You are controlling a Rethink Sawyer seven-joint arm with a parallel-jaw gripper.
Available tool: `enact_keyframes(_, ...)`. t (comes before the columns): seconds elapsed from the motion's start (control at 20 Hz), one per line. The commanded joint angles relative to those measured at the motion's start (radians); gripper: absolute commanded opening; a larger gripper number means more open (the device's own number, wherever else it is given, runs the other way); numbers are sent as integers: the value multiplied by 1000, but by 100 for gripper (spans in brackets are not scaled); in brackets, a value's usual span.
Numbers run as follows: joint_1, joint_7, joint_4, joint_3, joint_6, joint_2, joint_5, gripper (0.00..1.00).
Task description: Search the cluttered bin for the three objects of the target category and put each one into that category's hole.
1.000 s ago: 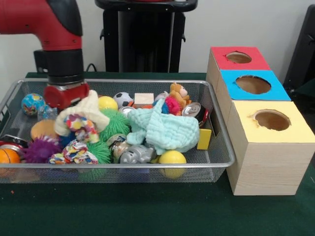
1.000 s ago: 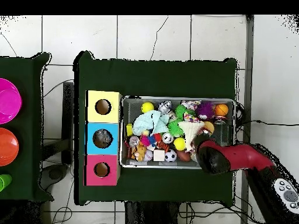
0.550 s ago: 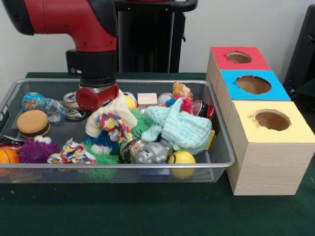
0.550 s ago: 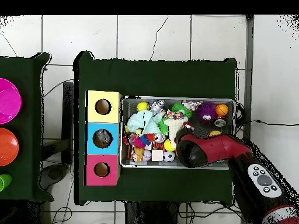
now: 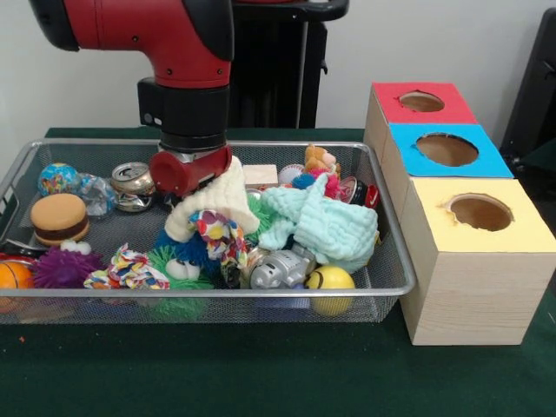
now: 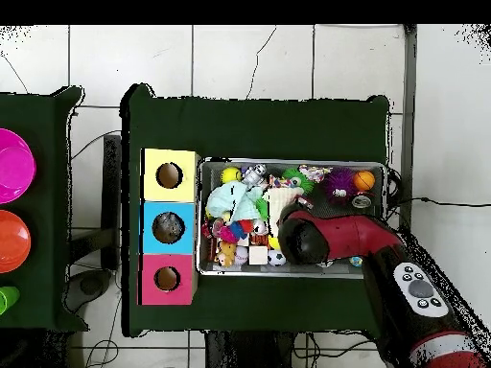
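Gripper (image 5: 193, 178) sits buried against the cream cloth (image 5: 215, 201) in the wire bin (image 5: 387, 261); its grip cannot be determined. Risk: dragged cloth could bury targets.

You are looking at one wire bin (image 5: 382, 261) and three wooden boxes: one red-topped (image 5: 415, 113), one blue-topped (image 5: 469, 165), one yellow-topped (image 5: 512, 252). In the bin you are seeing one toy burger (image 5: 58, 217), one crushed can (image 5: 132, 179), one silver robot toy (image 5: 280, 271), and one mint cloth (image 5: 326, 224).
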State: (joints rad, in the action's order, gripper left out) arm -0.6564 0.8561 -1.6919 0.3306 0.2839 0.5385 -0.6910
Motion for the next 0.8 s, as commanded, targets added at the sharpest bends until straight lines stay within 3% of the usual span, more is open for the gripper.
enact_keyframes(0.05,90,284,3,54,12,-87,134,100)
enact_keyframes(0.35,102,256,-26,23,26,-48,177,100)
enact_keyframes(0.8,12,143,-128,49,142,100,241,100)
